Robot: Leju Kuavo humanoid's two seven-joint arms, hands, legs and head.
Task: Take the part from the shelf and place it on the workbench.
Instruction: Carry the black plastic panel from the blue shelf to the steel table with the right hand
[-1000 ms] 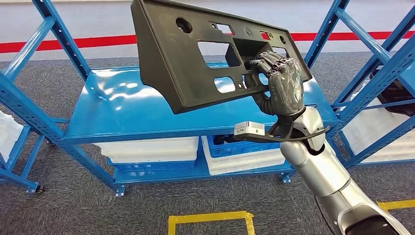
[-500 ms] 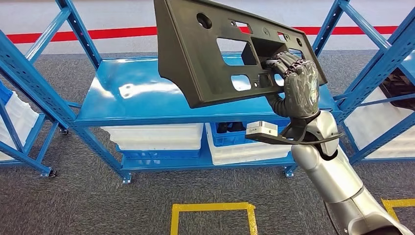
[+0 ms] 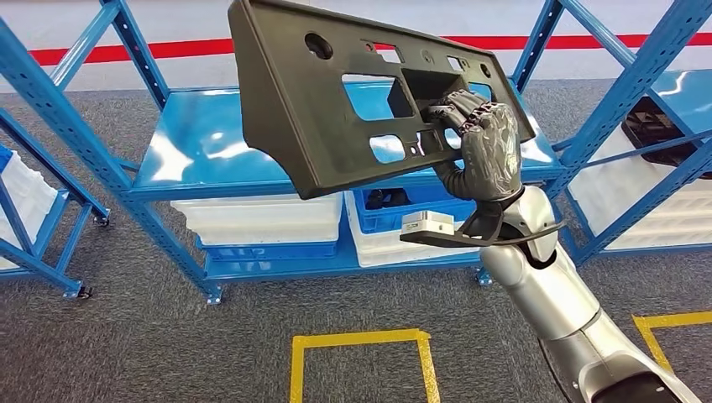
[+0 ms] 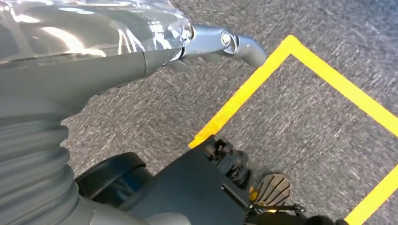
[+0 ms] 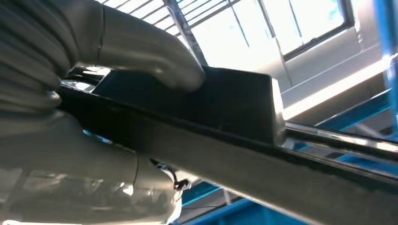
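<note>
The right hand (image 3: 484, 143) gripped the one black part (image 3: 336, 92) through a cut-out near its right end, holding it tilted in the air, clear above the blue shelf's (image 3: 210, 159) front edge. Two white bins (image 3: 260, 220) sat on the lower level. The left hand (image 4: 94, 51) hung over grey floor beside yellow tape (image 4: 244, 93); whether its fingers were spread I could not tell.

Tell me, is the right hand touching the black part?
Touching. In the head view the right hand hooks its fingers through an opening in the black part, lifting it above the shelf.
</note>
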